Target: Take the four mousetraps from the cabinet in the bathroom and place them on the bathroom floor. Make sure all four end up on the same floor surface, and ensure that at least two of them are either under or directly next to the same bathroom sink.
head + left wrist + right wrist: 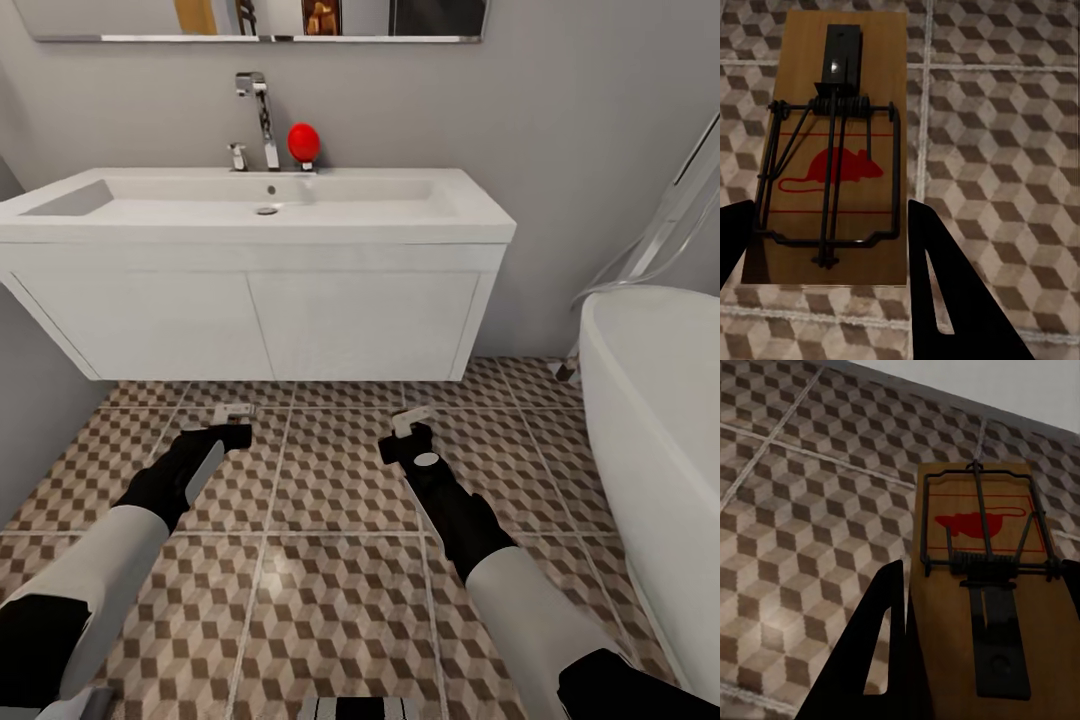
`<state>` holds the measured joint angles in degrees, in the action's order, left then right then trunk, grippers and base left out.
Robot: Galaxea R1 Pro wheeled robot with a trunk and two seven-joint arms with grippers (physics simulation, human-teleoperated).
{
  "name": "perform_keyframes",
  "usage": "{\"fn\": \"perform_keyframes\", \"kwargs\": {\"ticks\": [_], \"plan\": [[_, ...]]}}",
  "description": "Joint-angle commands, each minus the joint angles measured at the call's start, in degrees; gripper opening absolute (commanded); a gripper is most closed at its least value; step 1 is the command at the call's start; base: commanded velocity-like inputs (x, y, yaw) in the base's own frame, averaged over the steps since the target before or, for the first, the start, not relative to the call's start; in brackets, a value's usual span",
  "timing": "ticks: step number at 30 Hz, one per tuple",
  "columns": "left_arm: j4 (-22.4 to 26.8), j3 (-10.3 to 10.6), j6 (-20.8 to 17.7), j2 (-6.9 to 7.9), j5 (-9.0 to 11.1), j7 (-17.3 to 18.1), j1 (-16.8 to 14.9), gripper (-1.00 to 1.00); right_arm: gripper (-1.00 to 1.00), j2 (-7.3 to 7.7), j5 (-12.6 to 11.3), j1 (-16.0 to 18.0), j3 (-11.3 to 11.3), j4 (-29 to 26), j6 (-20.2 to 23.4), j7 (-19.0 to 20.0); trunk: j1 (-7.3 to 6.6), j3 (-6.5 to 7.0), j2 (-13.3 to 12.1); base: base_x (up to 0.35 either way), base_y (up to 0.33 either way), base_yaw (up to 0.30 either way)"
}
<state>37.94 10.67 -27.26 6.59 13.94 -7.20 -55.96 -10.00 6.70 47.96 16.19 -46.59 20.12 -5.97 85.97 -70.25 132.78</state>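
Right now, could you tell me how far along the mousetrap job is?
Done: none visibly on the bathroom floor yet. In hand: the left pincer and the right pincer each grip a mousetrap, low before the sink. Left: setting both down; the other two aren't accounted for here.

The cube-patterned tiled floor (330, 560) runs under the sink (255, 270); the bathtub (660, 420) stands on it at right.

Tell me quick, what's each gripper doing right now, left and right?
Left gripper: shut on a mousetrap, low over the bathroom floor.
Right gripper: shut on another mousetrap.
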Motion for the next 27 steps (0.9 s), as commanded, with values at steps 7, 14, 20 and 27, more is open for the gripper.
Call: {"fn": "perform_keyframes", "kwargs": {"ticks": [7, 14, 20, 27], "plan": [[2.8, 0.7, -0.3, 0.09, 0.5, -0.4, 0.0, -1.00, -1.00, 0.00, 0.6, 0.0, 0.1, -0.1, 0.4, -0.1, 1.53, -1.96, 2.8, 0.000, 0.000, 0.000], [3.1, 0.7, -0.2, -0.04, 0.5, -0.4, 0.0, -1.00, -1.00, 0.00, 0.6, 0.0, -0.1, -0.1, 0.4, -0.1, 3.07, -3.86, 5.6, 0.000, 0.000, 0.000], [3.0, 0.9, -0.2, -0.08, 0.5, -0.4, 0.0, -1.00, -1.00, 0.00, 0.7, 0.0, -0.1, -0.1, 0.4, -0.1, 4.39, -5.50, 8.1, 0.000, 0.000, 0.000], [3.1, 2.6, -0.2, -0.09, 0.6, -0.4, 0.0, -1.00, -1.00, 0.00, 0.7, 0.0, -0.1, -0.1, 0.4, -0.1, 5.73, -7.45, 10.5, 0.000, 0.000, 0.000]]}}
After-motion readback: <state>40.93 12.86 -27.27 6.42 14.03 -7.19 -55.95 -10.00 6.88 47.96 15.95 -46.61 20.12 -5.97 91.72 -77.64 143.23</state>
